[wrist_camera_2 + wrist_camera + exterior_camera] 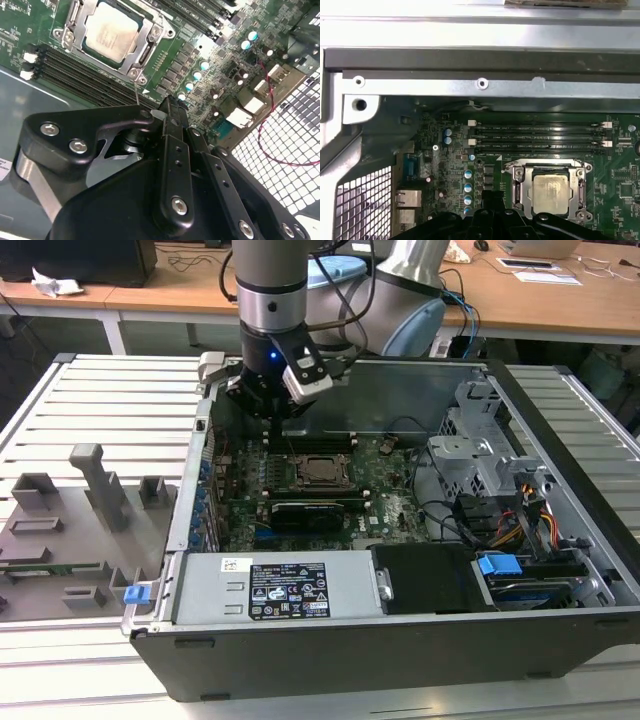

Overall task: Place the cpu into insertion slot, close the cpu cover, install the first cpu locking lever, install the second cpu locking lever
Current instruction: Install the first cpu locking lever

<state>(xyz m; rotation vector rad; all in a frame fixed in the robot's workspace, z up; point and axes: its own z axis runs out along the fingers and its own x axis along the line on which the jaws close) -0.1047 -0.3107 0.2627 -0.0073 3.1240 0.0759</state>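
Since the work sits deep inside the open computer case (350,660), I hang low over the far edge of the board, and the exterior view reads from its left like this. On the bench (100,380) a grey fixture tray (60,540) with upright blocks lies well apart from me; nothing of the task rests on it.

Next comes my wrist, with the fingers (270,412) pointed down at the green motherboard (390,495), just beside the memory slots (540,135). In the second wrist view the fingers (174,132) are clenched together, with no gap between them and nothing I can make out in their grip.

Just to the exterior view's right of them is the insertion slot (322,471). The cpu (111,32) lies flat in it, pale face up. The cpu cover (149,47) lies down over it, its window framing the chip, so I judge the first two steps done.

A thin wire lever (137,92) stands out from the socket's near corner toward my fingertips. I take it for a locking lever not yet hooked down, which would explain why I am set at this corner rather than above the chip. Whether I touch it I cannot tell.

Farther right stand the metal drive cage (480,450) and a bundle of cables (535,525), well apart from the socket.
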